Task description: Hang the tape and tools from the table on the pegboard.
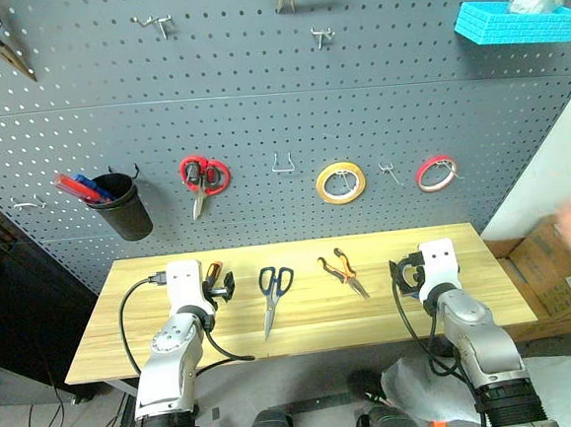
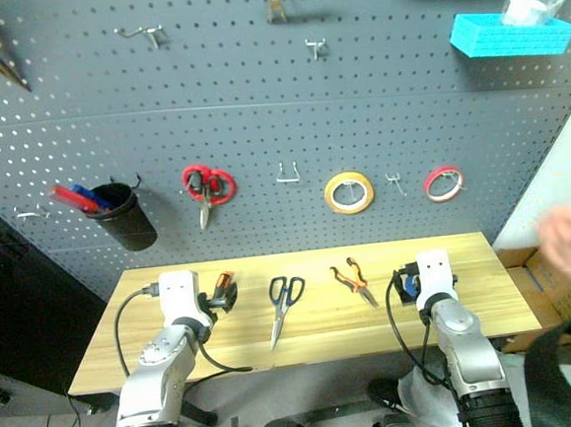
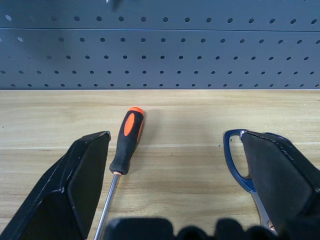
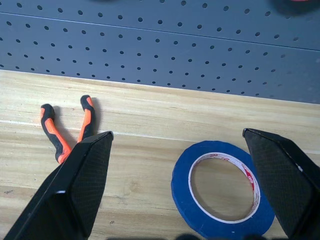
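right gripper (image 4: 175, 190) spread wide, empty | flat ring-shaped roll of blue tape (image 4: 222, 187) lies on the pale plank wooden table (image 4: 150, 120) between its fingers, hole facing up | likely step: lower, pinch one wall, keep it level | left gripper (image 3: 172, 190) spread too; orange-and-black screwdriver (image 3: 122, 150) beside its left finger, haft toward the dark blue-grey pegboard (image 3: 160, 50)

Screwdriver (image 3: 127, 141), scissors (image 1: 275, 291), pliers (image 1: 343, 272), tape (image 4: 223, 190) left-to-right on table (image 1: 314, 325).

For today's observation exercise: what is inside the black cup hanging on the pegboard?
Red and blue handles poke out of the black cup on the pegboard. Their lower ends and anything deeper inside are covered by the cup's wall.
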Available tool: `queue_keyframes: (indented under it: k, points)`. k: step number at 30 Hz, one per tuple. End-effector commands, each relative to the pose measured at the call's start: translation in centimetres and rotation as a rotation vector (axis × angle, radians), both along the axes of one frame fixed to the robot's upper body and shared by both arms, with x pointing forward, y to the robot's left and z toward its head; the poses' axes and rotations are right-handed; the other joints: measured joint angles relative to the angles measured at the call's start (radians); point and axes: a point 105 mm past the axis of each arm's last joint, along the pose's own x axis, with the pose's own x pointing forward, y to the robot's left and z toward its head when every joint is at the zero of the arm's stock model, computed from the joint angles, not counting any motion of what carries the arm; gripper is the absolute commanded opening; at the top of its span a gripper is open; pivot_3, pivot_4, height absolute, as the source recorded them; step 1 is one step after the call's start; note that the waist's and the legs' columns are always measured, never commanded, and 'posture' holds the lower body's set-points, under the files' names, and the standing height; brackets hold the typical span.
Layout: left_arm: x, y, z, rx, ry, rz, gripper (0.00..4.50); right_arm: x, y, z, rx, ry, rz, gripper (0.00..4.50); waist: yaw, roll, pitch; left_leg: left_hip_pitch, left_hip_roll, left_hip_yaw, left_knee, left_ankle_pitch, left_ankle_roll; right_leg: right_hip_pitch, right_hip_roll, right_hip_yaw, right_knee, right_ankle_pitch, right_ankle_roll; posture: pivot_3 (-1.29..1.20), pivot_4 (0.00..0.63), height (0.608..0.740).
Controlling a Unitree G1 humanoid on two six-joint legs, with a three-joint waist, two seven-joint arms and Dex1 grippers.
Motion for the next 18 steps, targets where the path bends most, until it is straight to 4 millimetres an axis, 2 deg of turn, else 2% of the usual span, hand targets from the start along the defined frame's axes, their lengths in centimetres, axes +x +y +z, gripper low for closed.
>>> queue_keyframes:
  k: [1,18]
  points:
    - [0.6,-0.1,1.8,0.028,-0.071,-0.012,4.47,0.5,-0.3,1.5,-0.017,-0.056,-0.004,4.50,0.000,0.000,0.000,0.000,0.000,0.000,0.000,0.000,0.000,0.000,0.000,0.000,0.000,0.000,0.000,0.18,0.021,0.740]
    - [0.6,0.1,2.0,0.017,-0.082,0.012,4.47,0.4,1.5,1.2,-0.040,-0.027,0.098,4.50,0.000,0.000,0.000,0.000,0.000,0.000,0.000,0.000,0.001,0.000,0.000,0.000,0.000,0.000,0.000,0.19,0.029,0.740]
